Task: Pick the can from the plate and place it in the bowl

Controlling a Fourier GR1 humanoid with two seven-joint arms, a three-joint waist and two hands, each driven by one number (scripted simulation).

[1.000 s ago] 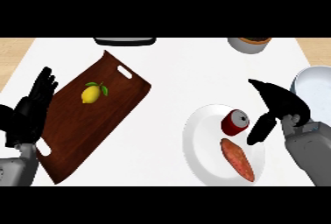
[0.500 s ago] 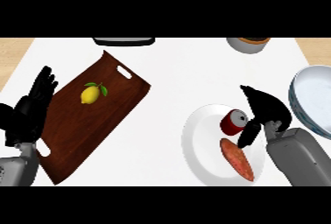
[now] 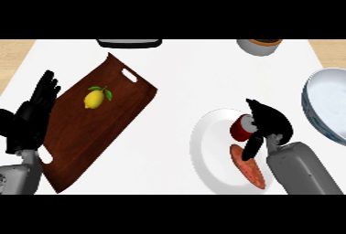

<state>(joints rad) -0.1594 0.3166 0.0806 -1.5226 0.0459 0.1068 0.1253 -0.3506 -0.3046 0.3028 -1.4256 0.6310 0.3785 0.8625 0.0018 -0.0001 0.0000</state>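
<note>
Right hand [image 3: 269,122] low over the white plate [image 3: 209,155], near the counter's right edge, grey forearm coming up from the lower right corner. Black fingers [image 3: 254,147] open and extended at the right side of the red can [image 3: 241,129], touching it; thumb in view just below the can, so the can is not yet enclosed. Can on the plate's upper right part, silver top facing up, standing upright. Just below the can, on the same plate, a reddish-orange elongated piece of food [image 3: 249,170], partly covered by the thumb.

To the right of the plate, a large pale blue-white bowl [image 3: 326,106] at the counter's right edge, cut off by the frame, holding nothing visible. Can well apart from the bowl, with the hand between them.

Toward the far right corner of the counter, a small grey cup with a brown inside [image 3: 259,46], only partly in view. At the far edge, near the middle, a dark-rimmed grey object [image 3: 129,43], mostly cut off.

Across the counter's left half, a dark wooden cutting board [image 3: 115,123] lying at a slant, handle slot toward the far end. Yellow lemon [image 3: 95,98] with a green leaf on the board's upper part.

Left hand [image 3: 32,118] at the counter's left edge, beside the board, fingers straight and pointing up, holding nothing, resting.
</note>
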